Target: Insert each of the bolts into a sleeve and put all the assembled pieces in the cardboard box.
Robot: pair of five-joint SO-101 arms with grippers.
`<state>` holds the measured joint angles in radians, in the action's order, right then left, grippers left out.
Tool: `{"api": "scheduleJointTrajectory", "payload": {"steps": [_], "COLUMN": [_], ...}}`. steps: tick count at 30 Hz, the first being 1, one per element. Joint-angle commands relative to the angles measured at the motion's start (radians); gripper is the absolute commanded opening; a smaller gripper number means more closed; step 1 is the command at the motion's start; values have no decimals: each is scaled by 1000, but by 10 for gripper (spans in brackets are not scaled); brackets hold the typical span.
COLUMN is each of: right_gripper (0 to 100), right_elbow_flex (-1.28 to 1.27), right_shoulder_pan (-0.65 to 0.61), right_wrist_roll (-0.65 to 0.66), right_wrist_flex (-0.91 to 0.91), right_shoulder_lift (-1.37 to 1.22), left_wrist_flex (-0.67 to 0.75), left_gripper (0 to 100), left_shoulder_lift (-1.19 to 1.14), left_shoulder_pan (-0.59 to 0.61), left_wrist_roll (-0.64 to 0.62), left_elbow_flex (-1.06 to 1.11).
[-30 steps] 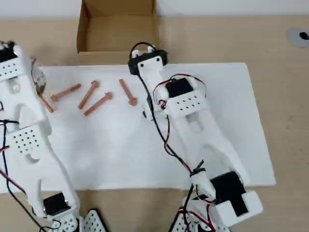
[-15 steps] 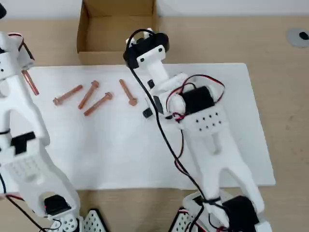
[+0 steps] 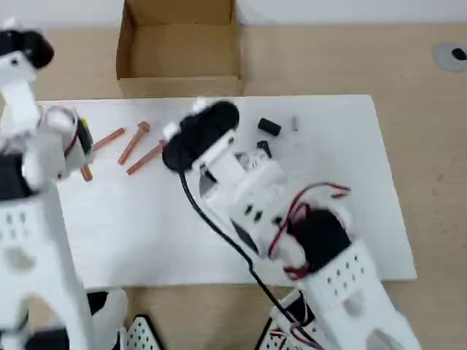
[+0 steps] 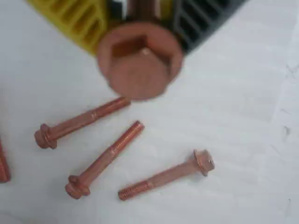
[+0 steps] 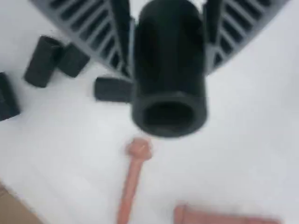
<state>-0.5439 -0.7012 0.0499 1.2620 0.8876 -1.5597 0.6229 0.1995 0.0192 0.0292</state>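
My left gripper is shut on a copper bolt, whose hex head faces the wrist camera above the white mat. Three loose bolts lie on the mat below it; in the high view they lie left of centre. The held bolt's tip shows beside the left arm. My right gripper is shut on a black sleeve, open end toward the camera, above another bolt. Loose sleeves lie nearby, and two sleeves in the high view. The cardboard box stands open at the back.
The white mat covers the table's middle, with bare room on its right half. The raised right arm hides the mat's centre. A further bolt lies at the right wrist view's edge. A grey disc sits far right.
Both arms rose toward the camera. The left arm lifted a bolt off the mat. The right arm drew back from near the box with a sleeve, uncovering the loose sleeves.
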Motion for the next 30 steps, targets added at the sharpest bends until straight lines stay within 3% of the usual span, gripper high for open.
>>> {"api": "scheduleJointTrajectory", "payload": {"steps": [1,7,12,17,26,30], "right_gripper": [10,10,10,10,10,10], "right_elbow_flex": [-117,-346,-530,-720,-917,-998], "right_shoulder_pan": [-24,-25,-27,-82,-229,-280], "right_wrist_roll": [5,9,-11,-252,-192,-95], "right_wrist_flex": [-75,-330,-560,-821,-957,-962], "right_shoulder_lift": [107,226,282,344,555,662], "left_wrist_flex": [107,279,476,623,647,631], "left_gripper": [10,8,7,7,8,7], "left_shoulder_lift": [236,572,766,891,921,926], "left_shoulder_pan": [-14,-12,-17,-18,-25,-169], "left_wrist_roll": [-5,-147,-176,-175,-175,-173], "left_elbow_flex": [190,420,614,778,818,804]}}
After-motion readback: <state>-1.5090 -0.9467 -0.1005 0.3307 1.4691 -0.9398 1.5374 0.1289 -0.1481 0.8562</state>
